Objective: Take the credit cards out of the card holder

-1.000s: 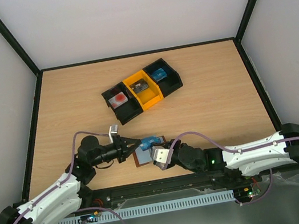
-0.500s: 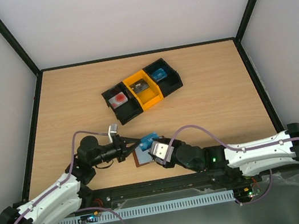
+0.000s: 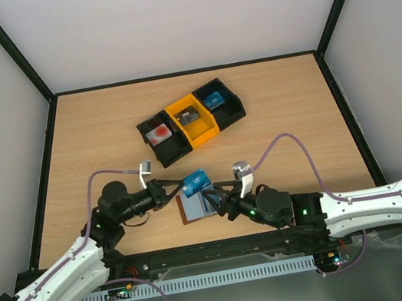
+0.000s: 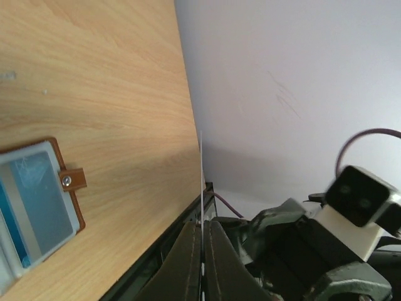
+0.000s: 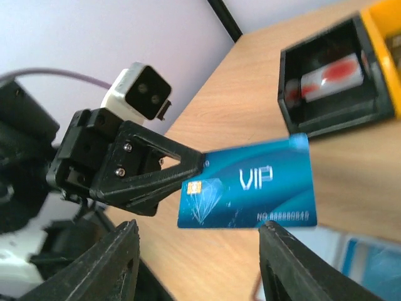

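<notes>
The blue credit card (image 3: 194, 180), marked VIP (image 5: 250, 182), is in the air well above the card holder, and my left gripper (image 3: 181, 187) is shut on its left end. In the left wrist view the card (image 4: 202, 182) shows edge-on as a thin line between the closed fingers (image 4: 188, 251). The brown card holder (image 3: 191, 211) lies open on the table with its pale sleeves (image 4: 37, 207) up. My right gripper (image 3: 215, 195) stands open beside the holder's right side, its fingers (image 5: 119, 257) below the card and holding nothing.
A row of bins stands behind the work area: a black one (image 3: 161, 136) with a red-marked item, an orange one (image 3: 192, 121), and another black one (image 3: 220, 103) holding something blue. The table's near edge and the arm bases lie just below the holder.
My right gripper has opened, let go and drawn back to the right. My left gripper has taken over the blue card.
</notes>
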Controlling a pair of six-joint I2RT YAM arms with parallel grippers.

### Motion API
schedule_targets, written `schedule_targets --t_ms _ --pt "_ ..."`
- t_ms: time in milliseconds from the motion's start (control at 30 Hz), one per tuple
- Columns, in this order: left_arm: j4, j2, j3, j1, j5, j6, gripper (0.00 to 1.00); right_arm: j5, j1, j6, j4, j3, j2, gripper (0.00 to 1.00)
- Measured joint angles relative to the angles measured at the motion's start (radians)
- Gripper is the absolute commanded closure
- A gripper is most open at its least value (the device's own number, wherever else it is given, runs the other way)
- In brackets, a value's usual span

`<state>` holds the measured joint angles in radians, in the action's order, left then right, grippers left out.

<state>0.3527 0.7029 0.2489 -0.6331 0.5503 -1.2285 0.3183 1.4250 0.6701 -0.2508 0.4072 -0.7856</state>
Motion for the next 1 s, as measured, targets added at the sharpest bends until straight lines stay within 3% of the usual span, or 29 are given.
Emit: schedule_targets --t_ms 200,400,700,1000 --pt "0.006 -0.047 0.000 0.002 -0.037 0.043 0.97 -0.002 0.001 0.348 -0.098 -0.059 -0.037 0.66" --pt "0.016 -0.100 0.000 0.004 -0.055 0.047 0.97 0.015 0.002 0.534 -0.250 -0.127 -0.034 0.67" --pt "0.099 -0.141 -0.024 0.004 -0.048 -0.012 0.97 0.038 0.002 0.660 -0.387 -0.134 -0.072 0.71" --pt "0.154 -0.158 -0.042 0.004 -0.027 -0.063 0.97 0.099 0.002 0.677 -0.444 -0.113 -0.087 0.71"
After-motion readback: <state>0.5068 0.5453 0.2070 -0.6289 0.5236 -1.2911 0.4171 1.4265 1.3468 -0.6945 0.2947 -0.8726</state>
